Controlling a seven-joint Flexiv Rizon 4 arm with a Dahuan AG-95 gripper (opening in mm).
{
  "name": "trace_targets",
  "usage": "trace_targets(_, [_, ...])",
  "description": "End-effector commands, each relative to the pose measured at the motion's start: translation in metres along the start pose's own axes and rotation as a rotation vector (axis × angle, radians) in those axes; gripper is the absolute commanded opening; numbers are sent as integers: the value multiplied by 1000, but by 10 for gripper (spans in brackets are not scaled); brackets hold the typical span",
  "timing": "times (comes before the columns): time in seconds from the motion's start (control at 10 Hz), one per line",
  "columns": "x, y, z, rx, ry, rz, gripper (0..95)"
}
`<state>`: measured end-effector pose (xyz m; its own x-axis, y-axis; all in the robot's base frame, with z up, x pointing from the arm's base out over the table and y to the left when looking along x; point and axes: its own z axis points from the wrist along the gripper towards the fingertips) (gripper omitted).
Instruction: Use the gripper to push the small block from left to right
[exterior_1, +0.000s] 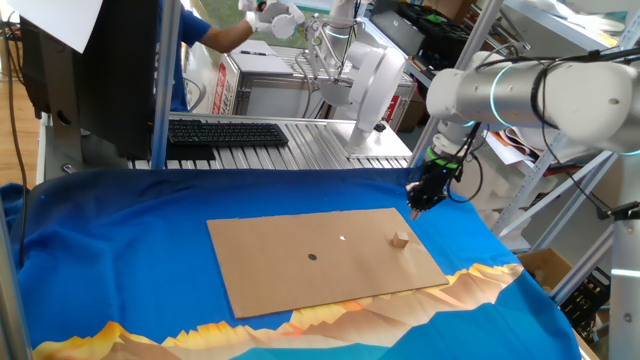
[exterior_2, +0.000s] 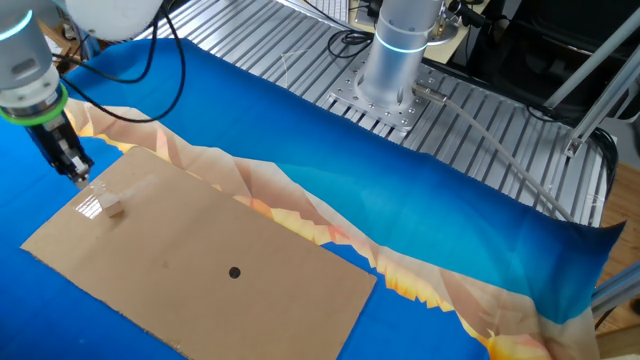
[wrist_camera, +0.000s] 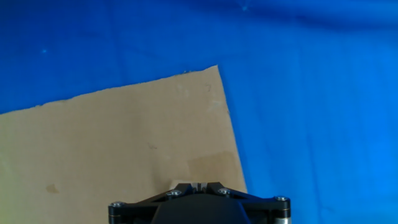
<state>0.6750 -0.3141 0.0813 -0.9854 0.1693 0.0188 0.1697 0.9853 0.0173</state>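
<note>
Gripper (exterior_1: 415, 208) above cardboard sheet (exterior_1: 300, 262) corner.
Fingers together, holding nothing; small block (exterior_1: 401, 240) lies just beside, untouched.

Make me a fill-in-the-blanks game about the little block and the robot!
1. The small block sits on a sheet of ____.
2. The cloth under the cardboard sheet is mostly ____.
3. The small dark dot lies on the ____ sheet.
4. The tool is ____ the block, not touching it.

Missing words: cardboard; blue; cardboard; near
</note>
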Motion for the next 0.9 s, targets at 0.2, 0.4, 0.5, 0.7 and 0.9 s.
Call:
trace_targets(0.2, [2, -4, 13, -7, -14, -6, 0])
trace_targets(0.4, [8, -4, 18, -6, -26, -3, 0])
trace_targets(0.5, [12, -4, 22, -9, -34, -4, 0])
trace_targets(0.7, [15, -6, 26, -15, -32, -14, 0])
trace_targets(0.9, [17, -10, 34, -23, -34, -15, 0])
